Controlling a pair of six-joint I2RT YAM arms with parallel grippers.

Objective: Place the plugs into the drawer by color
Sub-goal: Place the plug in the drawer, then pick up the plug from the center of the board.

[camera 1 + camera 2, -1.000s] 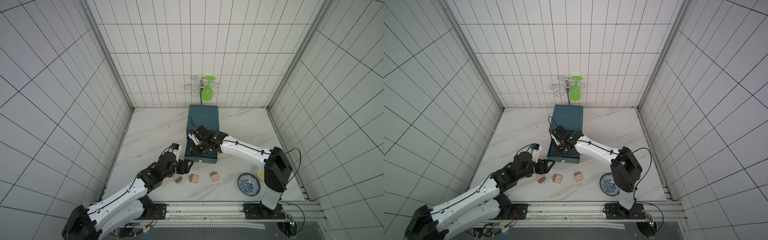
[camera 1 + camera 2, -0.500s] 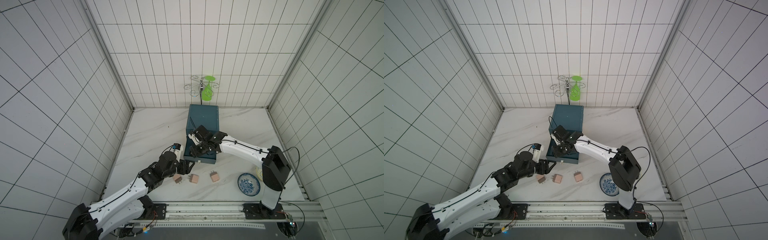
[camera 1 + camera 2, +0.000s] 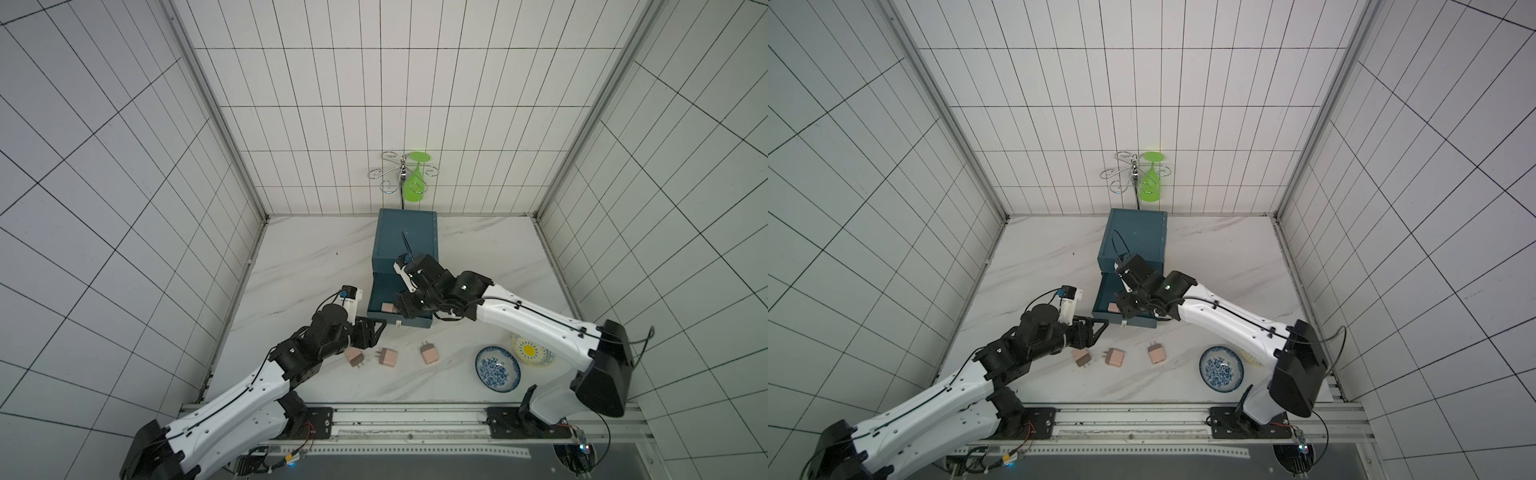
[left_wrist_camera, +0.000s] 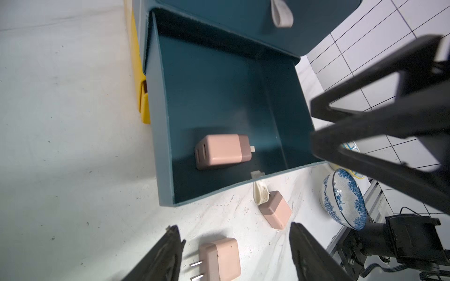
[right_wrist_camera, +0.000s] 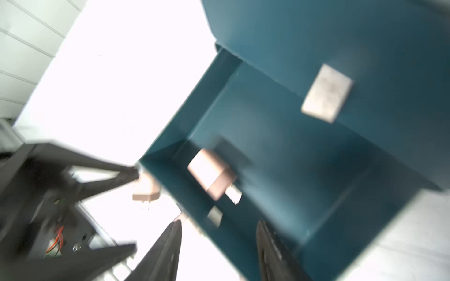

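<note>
Released plug [image 4: 222, 152] in drawer [image 4: 159, 136]; three [image 3: 354, 356] [image 3: 387, 357] [image 3: 429, 353] outside

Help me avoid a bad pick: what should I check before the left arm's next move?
1. Drawer pulled open, one pink plug lying free inside: ok.
2. Right gripper open, empty: ok.
3. Right gripper clear of the drawer: not ok, it hangs above it.
4. Left gripper open, empty: ok.
5. Three loose pink plugs lying apart on the table: ok.
6. Teal plugs sorted: cannot tell, none in view.
</note>
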